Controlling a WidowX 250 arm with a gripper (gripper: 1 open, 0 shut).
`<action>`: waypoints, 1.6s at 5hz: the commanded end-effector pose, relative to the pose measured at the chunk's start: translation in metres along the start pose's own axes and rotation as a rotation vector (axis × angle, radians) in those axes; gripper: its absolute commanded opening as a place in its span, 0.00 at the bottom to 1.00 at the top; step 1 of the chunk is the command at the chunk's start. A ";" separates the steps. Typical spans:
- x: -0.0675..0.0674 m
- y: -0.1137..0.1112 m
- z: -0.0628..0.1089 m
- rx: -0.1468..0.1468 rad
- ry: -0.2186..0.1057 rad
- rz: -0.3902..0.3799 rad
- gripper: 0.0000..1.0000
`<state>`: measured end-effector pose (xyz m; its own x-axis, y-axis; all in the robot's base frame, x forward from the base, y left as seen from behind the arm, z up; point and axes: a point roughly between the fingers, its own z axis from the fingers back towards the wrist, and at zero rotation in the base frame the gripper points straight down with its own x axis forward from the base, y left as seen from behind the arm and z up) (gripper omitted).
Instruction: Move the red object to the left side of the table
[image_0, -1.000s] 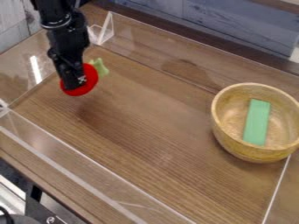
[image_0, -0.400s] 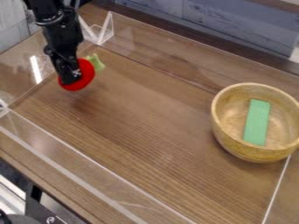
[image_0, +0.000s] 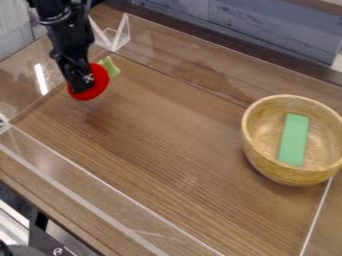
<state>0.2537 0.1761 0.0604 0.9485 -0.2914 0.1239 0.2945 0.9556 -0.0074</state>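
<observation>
The red object (image_0: 91, 86), a small round soft fruit with a pale green leafy tip, sits between the black fingers of my gripper (image_0: 80, 80) at the far left of the wood-grain table (image_0: 174, 150). My gripper points straight down and is shut on the fruit, holding it low over the tabletop. Whether the fruit touches the wood I cannot tell. The arm's black body hides the fruit's upper left part.
A tan wooden bowl (image_0: 261, 150) with a flat green block (image_0: 294, 139) inside stands at the right. Low clear acrylic walls (image_0: 80, 190) run along the table's edges, with one corner (image_0: 120, 38) close behind the gripper.
The gripper and the red fruit have drifted slightly toward the left and back of the table. The grip is unchanged.
</observation>
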 end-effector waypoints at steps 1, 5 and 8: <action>0.005 0.012 0.009 0.025 -0.034 0.012 0.00; 0.012 0.017 0.010 -0.020 -0.062 0.053 0.00; 0.016 0.022 0.008 -0.048 -0.074 0.087 0.00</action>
<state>0.2696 0.1847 0.0563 0.9655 -0.2041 0.1620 0.2228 0.9690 -0.1070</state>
